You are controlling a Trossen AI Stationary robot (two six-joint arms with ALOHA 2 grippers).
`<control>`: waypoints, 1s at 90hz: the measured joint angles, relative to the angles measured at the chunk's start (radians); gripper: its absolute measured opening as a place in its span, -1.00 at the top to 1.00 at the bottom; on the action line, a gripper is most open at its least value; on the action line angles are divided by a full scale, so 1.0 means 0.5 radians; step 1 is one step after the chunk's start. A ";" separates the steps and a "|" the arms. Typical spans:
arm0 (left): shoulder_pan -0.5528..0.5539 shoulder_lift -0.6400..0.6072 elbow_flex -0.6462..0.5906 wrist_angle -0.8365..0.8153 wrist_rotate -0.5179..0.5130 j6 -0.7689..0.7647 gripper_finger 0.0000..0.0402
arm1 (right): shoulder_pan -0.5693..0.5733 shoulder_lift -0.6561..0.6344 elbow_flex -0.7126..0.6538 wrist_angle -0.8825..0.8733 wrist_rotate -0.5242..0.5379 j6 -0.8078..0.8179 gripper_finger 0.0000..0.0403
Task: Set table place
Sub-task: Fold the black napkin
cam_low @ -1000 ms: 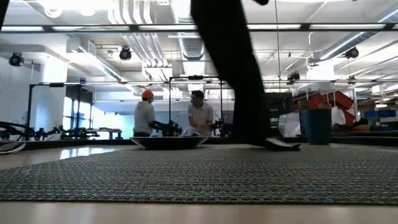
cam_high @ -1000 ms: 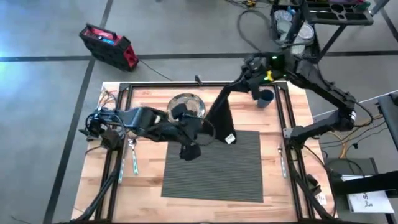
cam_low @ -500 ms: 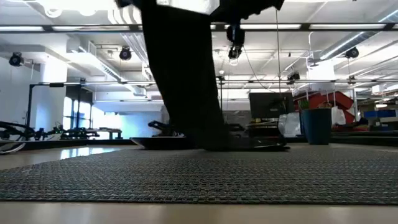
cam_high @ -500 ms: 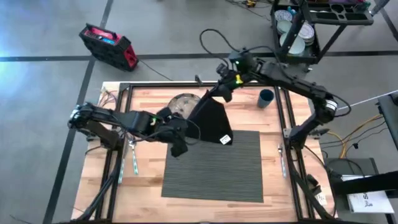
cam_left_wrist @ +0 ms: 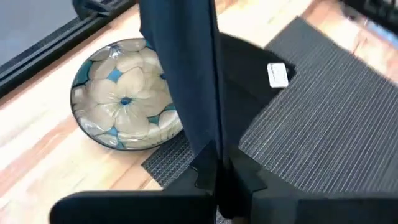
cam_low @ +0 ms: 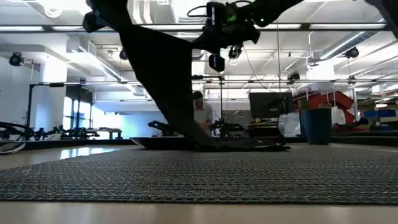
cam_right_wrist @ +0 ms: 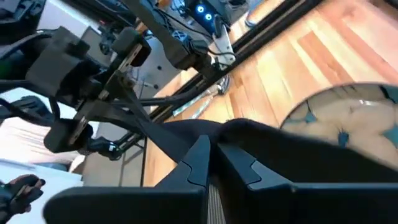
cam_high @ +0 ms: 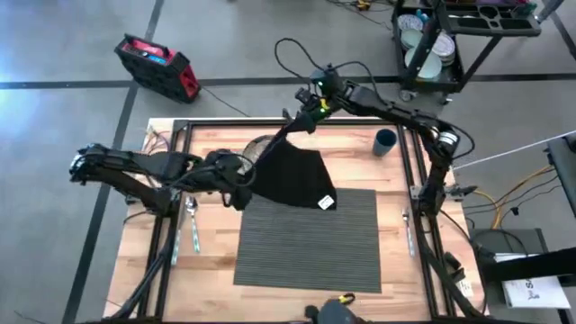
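Nothing can be read; the white tag [cam_left_wrist: 278, 74] on the black napkin [cam_high: 292, 175] seems blank or too blurred.

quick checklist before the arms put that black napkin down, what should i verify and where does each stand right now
1. Left gripper pinching the plain black cloth napkin: ok, shut on its edge.
2. Right gripper holding the other corner: ok, cloth sits between its fingers.
3. Napkin lifted off the table: not ok, its lower edge drags on the ribbed dark grey placemat.
4. Floral ceramic plate uncovered: not ok, the napkin hangs partly over it.
5. Blue cup away from the cloth: ok.
6. Napkin's white tag side: cannot tell which face ends up.
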 joint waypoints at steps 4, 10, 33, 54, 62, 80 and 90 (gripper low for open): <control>0.004 -0.034 -0.009 -0.014 -0.023 -0.015 1.00 | -0.005 0.059 0.065 0.000 -0.021 0.001 1.00; 0.021 -0.074 -0.021 -0.022 -0.036 -0.036 1.00 | -0.014 0.155 0.183 -0.006 -0.058 0.004 1.00; 0.064 -0.037 -0.084 0.168 -0.052 -0.087 1.00 | -0.098 0.399 0.634 -0.388 -0.164 -0.167 1.00; 0.133 0.239 -0.134 0.685 0.045 0.061 1.00 | -0.230 0.300 0.461 -0.605 -0.131 -0.367 1.00; 0.163 0.366 -0.134 0.871 0.145 0.121 1.00 | -0.268 0.236 0.326 -0.698 -0.127 -0.464 1.00; 0.227 0.645 -0.134 1.276 0.434 0.230 1.00 | -0.299 0.135 0.057 -0.926 -0.024 -0.735 1.00; 0.267 0.767 -0.135 1.387 0.567 0.232 1.00 | -0.308 0.097 -0.072 -0.961 0.077 -0.831 1.00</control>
